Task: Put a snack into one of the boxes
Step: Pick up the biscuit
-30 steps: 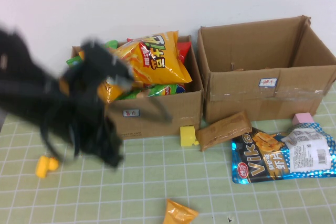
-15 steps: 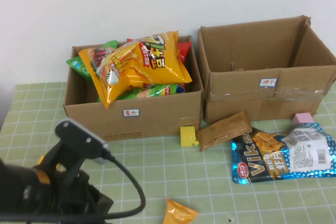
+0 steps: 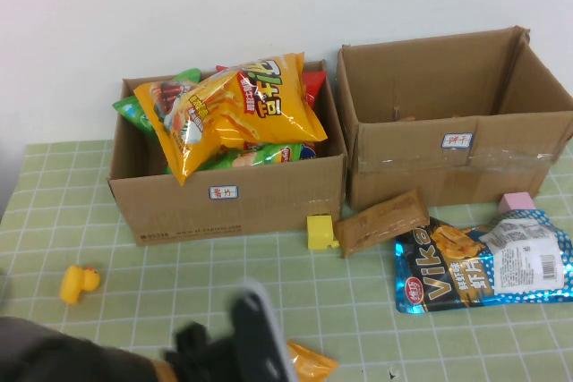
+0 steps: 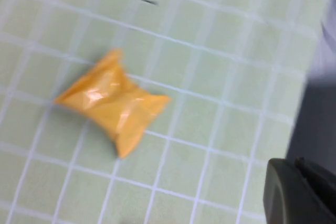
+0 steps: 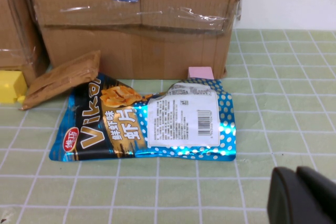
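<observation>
Blur swallows most of the left arm at the bottom edge of the high view, so the left gripper (image 3: 255,346) shows only as a dark smear low over the mat, and whether its fingers are spread or pressed together cannot be told. Just beside it lies the small crinkled orange snack packet (image 3: 309,364), half cut off by the frame there but whole in the left wrist view (image 4: 113,100), flat on the green gridded table mat (image 4: 220,40) with bare mat all round it. The right gripper (image 5: 302,195) appears only as a dark corner in its own wrist view, above the mat near the shiny blue shrimp-chip bag (image 5: 152,121); its state cannot be told either.

At the back, the left-hand cardboard box (image 3: 233,199) is heaped with chip bags, a big yellow one (image 3: 228,109) riding above the rim. The right-hand cardboard box (image 3: 457,149) stands open with room inside. Along the boxes' front edges lie a yellow block (image 3: 320,232), a flat brown packet (image 3: 383,219) and a pink block (image 3: 517,201). A small yellow duck toy (image 3: 79,282) sits apart on the left side of the mat.
</observation>
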Tool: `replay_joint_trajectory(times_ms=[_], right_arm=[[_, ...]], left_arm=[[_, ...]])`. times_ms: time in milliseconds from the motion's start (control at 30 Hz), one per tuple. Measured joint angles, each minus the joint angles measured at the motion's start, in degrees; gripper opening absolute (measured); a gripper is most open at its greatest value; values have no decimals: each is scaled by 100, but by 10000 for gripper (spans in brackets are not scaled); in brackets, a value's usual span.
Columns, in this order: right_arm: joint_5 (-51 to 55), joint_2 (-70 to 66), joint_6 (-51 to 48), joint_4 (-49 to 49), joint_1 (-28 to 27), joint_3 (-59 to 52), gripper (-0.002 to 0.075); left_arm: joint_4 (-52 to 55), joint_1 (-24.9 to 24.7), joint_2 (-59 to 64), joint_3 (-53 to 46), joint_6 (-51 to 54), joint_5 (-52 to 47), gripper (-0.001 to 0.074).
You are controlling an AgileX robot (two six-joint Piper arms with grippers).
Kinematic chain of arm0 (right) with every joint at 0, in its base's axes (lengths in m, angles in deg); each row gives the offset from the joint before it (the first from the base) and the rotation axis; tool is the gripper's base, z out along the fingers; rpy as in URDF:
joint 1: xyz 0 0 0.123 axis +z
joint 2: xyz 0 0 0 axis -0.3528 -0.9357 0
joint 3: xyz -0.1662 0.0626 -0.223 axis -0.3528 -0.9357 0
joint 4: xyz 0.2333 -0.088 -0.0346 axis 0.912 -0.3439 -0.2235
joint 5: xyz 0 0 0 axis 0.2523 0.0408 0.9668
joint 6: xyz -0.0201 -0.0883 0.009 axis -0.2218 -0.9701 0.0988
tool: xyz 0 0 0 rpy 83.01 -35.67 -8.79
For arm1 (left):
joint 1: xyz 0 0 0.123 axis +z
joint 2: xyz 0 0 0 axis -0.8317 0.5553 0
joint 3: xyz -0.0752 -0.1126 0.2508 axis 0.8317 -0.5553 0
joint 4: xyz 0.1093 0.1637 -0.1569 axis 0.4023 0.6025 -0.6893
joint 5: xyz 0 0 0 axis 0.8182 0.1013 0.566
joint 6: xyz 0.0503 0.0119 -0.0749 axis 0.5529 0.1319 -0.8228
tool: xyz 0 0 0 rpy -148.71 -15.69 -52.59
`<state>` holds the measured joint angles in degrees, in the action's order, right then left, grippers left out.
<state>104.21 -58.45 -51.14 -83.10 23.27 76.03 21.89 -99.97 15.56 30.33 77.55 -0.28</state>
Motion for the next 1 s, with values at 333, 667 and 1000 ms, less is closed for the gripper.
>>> replay_joint_trajectory(times_ms=[333,667,1000], right_arm=[[0,0,0,0,0,0,-2],[0,0,0,0,0,0,-2],[0,0,0,0,0,0,-2]], left_arm=[[1730,-362,1216,945,-1693,-436,71],[2646,-384,3066,2286,-3594,-986,650],[3380,-384,4910,3356,-5106,-1060,681]])
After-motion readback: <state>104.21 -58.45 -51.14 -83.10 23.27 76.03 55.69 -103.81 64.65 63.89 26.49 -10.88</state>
